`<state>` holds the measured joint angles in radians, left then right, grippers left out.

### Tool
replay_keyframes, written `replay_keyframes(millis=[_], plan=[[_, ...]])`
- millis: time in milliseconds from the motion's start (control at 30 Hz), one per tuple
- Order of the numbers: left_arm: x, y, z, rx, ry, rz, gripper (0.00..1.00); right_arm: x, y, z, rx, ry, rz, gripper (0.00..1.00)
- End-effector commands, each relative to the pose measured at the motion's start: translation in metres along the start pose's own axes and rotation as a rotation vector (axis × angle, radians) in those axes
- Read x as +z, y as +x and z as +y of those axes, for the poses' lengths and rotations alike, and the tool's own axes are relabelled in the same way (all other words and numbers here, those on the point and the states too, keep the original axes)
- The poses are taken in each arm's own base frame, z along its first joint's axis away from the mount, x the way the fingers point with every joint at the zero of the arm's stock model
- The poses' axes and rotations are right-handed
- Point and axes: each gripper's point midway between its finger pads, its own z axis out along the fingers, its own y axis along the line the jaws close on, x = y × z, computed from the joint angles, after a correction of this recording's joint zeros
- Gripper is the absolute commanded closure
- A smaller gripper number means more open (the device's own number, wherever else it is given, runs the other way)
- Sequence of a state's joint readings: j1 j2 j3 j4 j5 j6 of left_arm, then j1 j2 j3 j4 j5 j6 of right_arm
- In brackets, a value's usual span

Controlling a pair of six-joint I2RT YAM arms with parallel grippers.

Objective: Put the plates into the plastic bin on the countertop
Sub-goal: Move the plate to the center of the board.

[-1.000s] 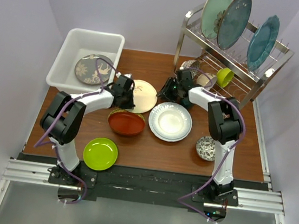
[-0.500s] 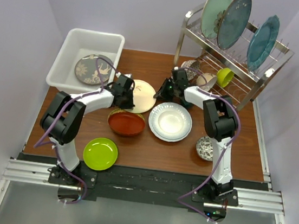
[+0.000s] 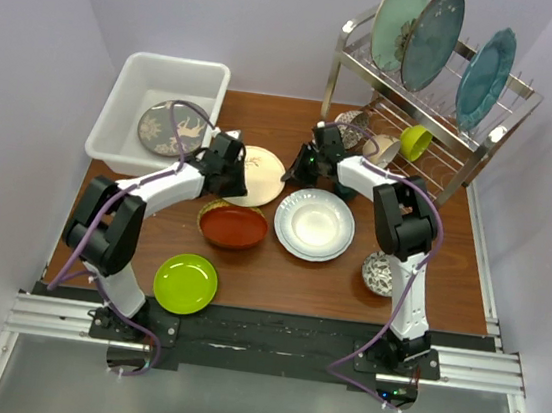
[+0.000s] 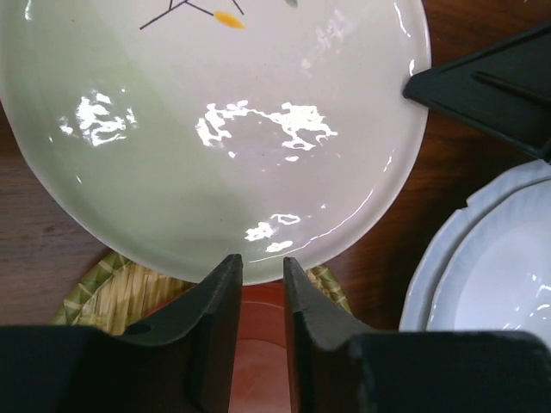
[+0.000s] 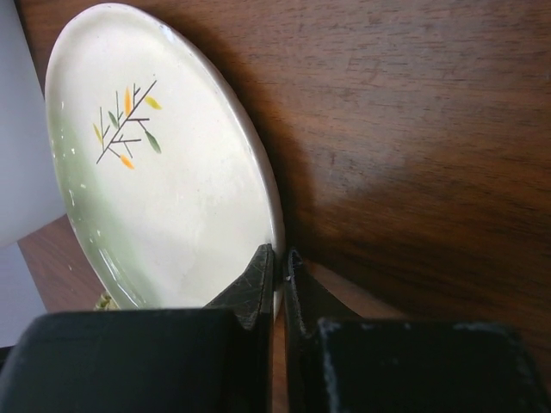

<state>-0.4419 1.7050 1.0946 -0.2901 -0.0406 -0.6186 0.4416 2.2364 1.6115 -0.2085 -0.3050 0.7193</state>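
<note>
Currently: cream plate just right of plastic bin, tilted off tabletop. Left end effector and right end effector nearly closed, pinching opposite rims. Step: two-arm pickup. Next: joint lift over bin rim.

left pincer: nearly closed, low | right pincer: pinched tight, low

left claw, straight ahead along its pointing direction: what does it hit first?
The cream plate. The left claw is nearly shut, with its fingertips right at the plate's near rim; whether they already touch or grip it is unclear. The right claw sits at the plate's far right rim.
</note>
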Motion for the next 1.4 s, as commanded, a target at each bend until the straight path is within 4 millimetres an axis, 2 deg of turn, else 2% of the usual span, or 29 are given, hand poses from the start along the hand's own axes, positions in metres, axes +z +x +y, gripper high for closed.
replay_keyframes(millis=[0, 333, 700, 867, 900, 967, 1033, 1067, 1133, 1233, 1367], plan=[[-0.022, -0.027, -0.011, 0.033, 0.020, -0.078, 0.66, -0.030, -0.023, 0.042, -0.009, -0.074, -0.045, 1.00], [-0.012, -0.015, -0.004, 0.024, 0.004, -0.054, 0.62, -0.077, -0.042, 0.085, -0.031, -0.151, -0.086, 1.00], [-0.005, 0.006, 0.004, 0.015, 0.004, -0.016, 0.63, -0.133, -0.038, 0.105, -0.085, -0.167, -0.106, 1.00], [-0.001, 0.010, 0.003, 0.014, 0.018, -0.007, 0.63, -0.151, -0.014, 0.090, -0.094, -0.137, -0.073, 1.00], [0.000, 0.011, 0.002, 0.016, 0.022, -0.002, 0.64, -0.160, -0.013, 0.092, -0.101, -0.143, -0.084, 1.00], [0.003, 0.014, -0.001, 0.019, 0.038, 0.011, 0.64, -0.160, 0.001, 0.079, -0.104, -0.114, -0.056, 1.00], [0.004, 0.015, -0.003, 0.023, 0.044, 0.012, 0.66, -0.168, 0.006, 0.075, -0.108, -0.109, -0.060, 1.00], [0.003, 0.016, -0.005, 0.027, 0.046, 0.011, 0.66, -0.166, 0.017, 0.065, -0.102, -0.091, -0.041, 1.00], [0.003, 0.016, -0.009, 0.029, 0.057, 0.008, 0.66, -0.170, 0.022, 0.060, -0.103, -0.090, -0.046, 1.00], [0.001, 0.016, -0.014, 0.036, 0.065, 0.003, 0.66, -0.167, 0.040, 0.040, -0.099, -0.048, -0.016, 1.00], [-0.002, 0.016, -0.017, 0.038, 0.074, -0.001, 0.66, -0.159, 0.054, 0.022, -0.095, -0.016, 0.007, 1.00]])
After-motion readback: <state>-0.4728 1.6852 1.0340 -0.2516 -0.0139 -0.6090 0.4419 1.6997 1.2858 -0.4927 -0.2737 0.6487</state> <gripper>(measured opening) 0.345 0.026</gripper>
